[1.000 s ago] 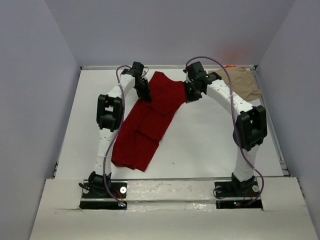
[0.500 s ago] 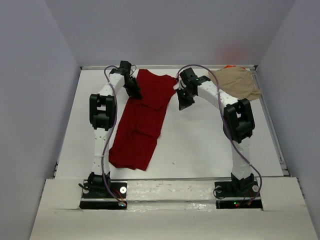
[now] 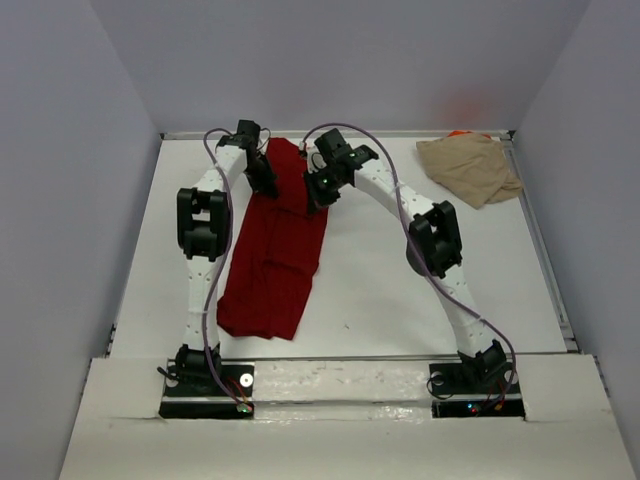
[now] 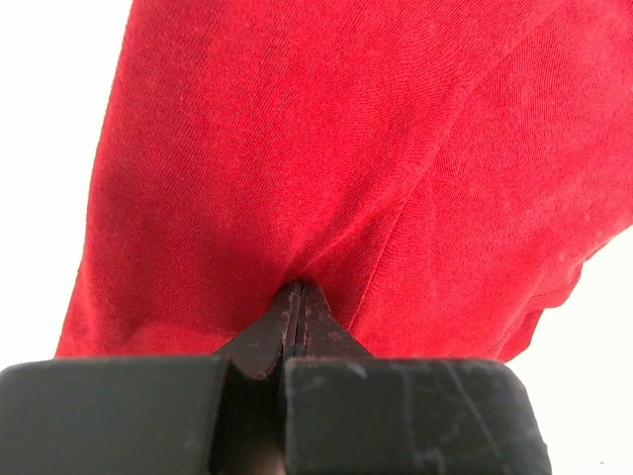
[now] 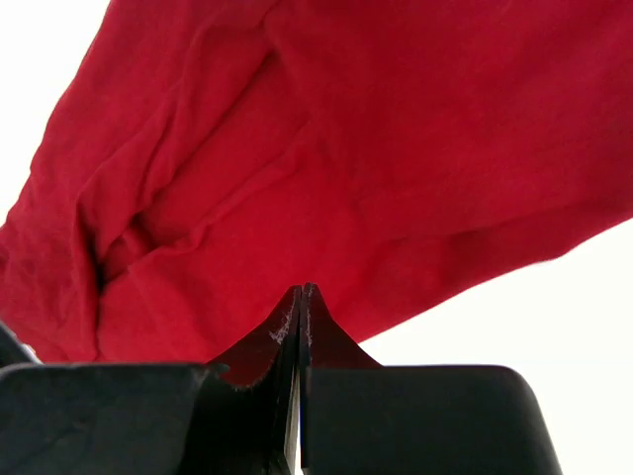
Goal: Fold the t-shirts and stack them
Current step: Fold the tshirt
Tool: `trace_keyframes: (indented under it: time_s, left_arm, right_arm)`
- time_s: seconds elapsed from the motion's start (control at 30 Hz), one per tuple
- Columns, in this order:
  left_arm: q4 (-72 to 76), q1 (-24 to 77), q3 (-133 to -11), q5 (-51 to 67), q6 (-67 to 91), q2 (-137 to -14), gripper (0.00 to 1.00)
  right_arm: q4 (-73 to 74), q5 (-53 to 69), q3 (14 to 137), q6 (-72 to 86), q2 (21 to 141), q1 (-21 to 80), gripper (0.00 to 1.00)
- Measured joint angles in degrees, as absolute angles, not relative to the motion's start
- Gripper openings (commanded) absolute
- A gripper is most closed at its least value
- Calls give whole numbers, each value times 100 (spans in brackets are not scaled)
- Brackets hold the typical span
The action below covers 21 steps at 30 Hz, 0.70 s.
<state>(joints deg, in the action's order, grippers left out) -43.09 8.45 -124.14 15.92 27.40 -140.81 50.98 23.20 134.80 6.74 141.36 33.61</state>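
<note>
The dark red t-shirt point(image 3: 275, 270) lies lengthwise on the left half of the white table, its far end spread flat. My left gripper point(image 3: 268, 183) is shut on that far end; in the left wrist view the cloth point(image 4: 346, 148) puckers into the closed tips point(image 4: 299, 289). My right gripper point(image 3: 318, 198) is shut above the shirt's right edge, close beside the left one. In the right wrist view its tips point(image 5: 301, 289) hover empty above the red cloth point(image 5: 346, 148). A tan t-shirt point(image 3: 470, 165) lies crumpled at the far right corner, with a sliver of orange fabric point(image 3: 460, 133) behind it.
The white table point(image 3: 420, 270) is walled by grey panels at the back and both sides, with a raised rail point(image 3: 548, 260) along its right edge. The right arm arches across the table's middle towards the left.
The right gripper has swept left from the table's middle to beside the left gripper, moving empty above the shirt. The left gripper shifted slightly left and back.
</note>
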Motion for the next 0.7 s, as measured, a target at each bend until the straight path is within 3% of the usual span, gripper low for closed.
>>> trace_keyframes:
  time_s: [0.47,0.7]
  left_arm:
    - [-4609,543,-13170,1466,2670,-14477,0]
    - [-4298,602,-11657,1098,2692,-13423,0]
  right_arm:
    - [5229,2429,12818,604,14103,3332,0]
    - [5223,2536,12613,602,14114,3334,0]
